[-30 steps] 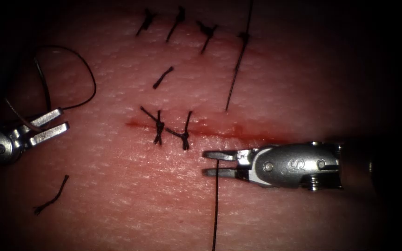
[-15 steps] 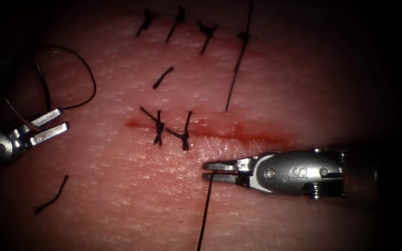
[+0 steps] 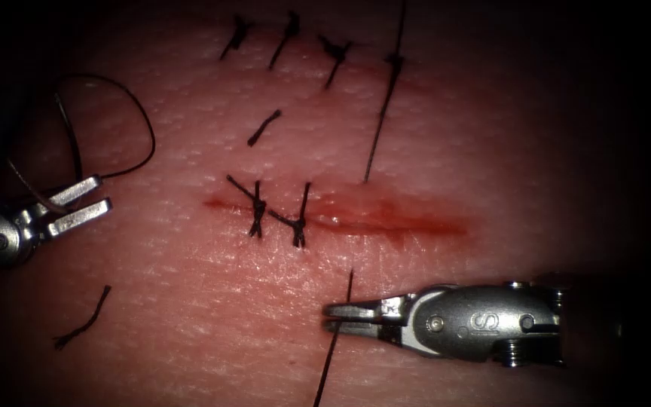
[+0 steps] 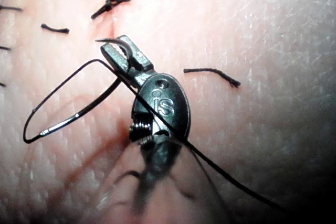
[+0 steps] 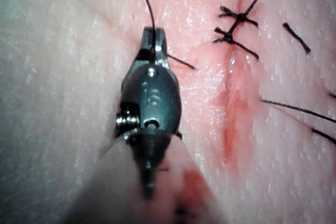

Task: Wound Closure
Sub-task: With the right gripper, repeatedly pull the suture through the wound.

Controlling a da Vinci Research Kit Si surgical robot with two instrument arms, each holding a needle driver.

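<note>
Right pincer [image 3: 331,316]: lower centre of the endoscope frame, below the cut; jaws closed on the thread [image 3: 339,329], pointing toward frame left.
Thread run: from the pincer it climbs to the tissue [image 3: 491,128] just below the cut [image 3: 393,218], shows again above the cut and runs on to the upper frame edge; long axis near vertical, crossing the cut's near-horizontal line.
Change since earlier frames: right pincer has moved down-frame, away from the cut, thread clamped.
Left pincer [image 3: 88,197]: far left edge, well apart from the cut; jaws near closed on the needle [image 4: 116,45] close to its tip end; needle free of the tissue.
Nearer arm: right.
Cut: two knotted stitches [image 3: 276,212] at its left end; right stretch open, with red fluid [image 3: 416,223].
</note>
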